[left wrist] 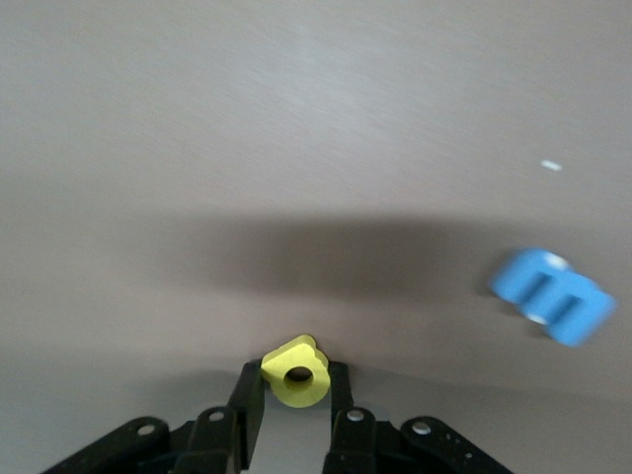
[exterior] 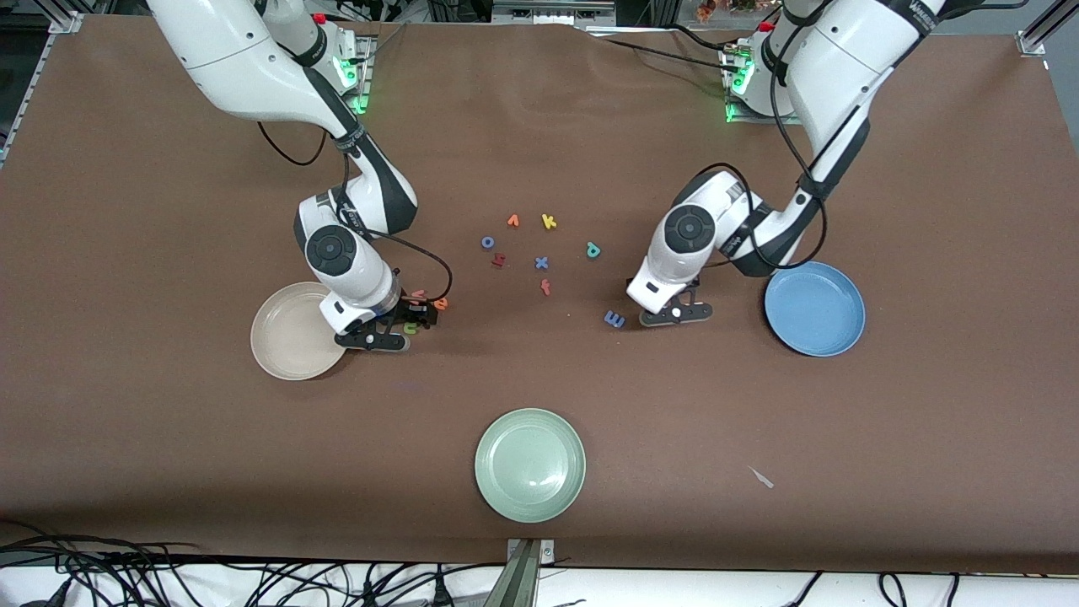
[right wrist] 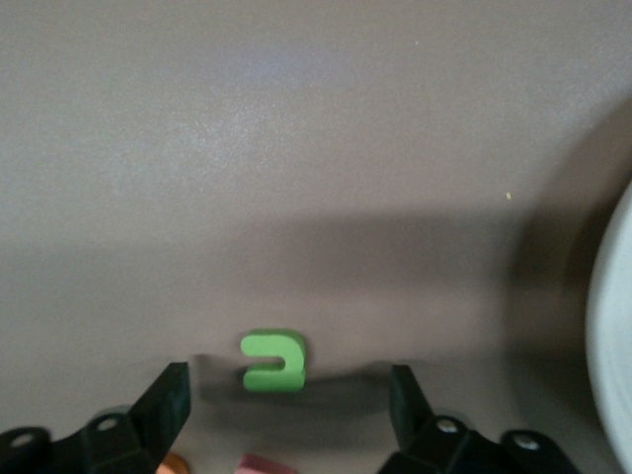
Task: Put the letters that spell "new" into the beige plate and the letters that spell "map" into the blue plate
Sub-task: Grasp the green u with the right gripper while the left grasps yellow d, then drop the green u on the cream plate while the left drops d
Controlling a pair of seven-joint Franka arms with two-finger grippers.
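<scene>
We see a wide counter [exterior: 169, 438] covered in brown matte sheeting, slightly wrinkled near the robot bases, with metal framing at its corners and tangled black cables along the edge nearest the front camera. The left hand [left wrist: 294, 395] is low over the counter, its fingers clamped on the small yellow foam letter a [left wrist: 294, 373]; the blue foam letter m [exterior: 614, 319] lies on the sheeting just beside it, and the round blue plate [exterior: 834, 337] sits toward the left arm's end. The right hand [right wrist: 286, 400] stands wide open around the green foam letter n [right wrist: 274, 360], beside the round cream-beige plate [exterior: 282, 341]. A pale green plate [exterior: 530, 464] lies nearest the front camera, and the teal foam letter p [exterior: 593, 249] rests among scattered letters mid-counter.
</scene>
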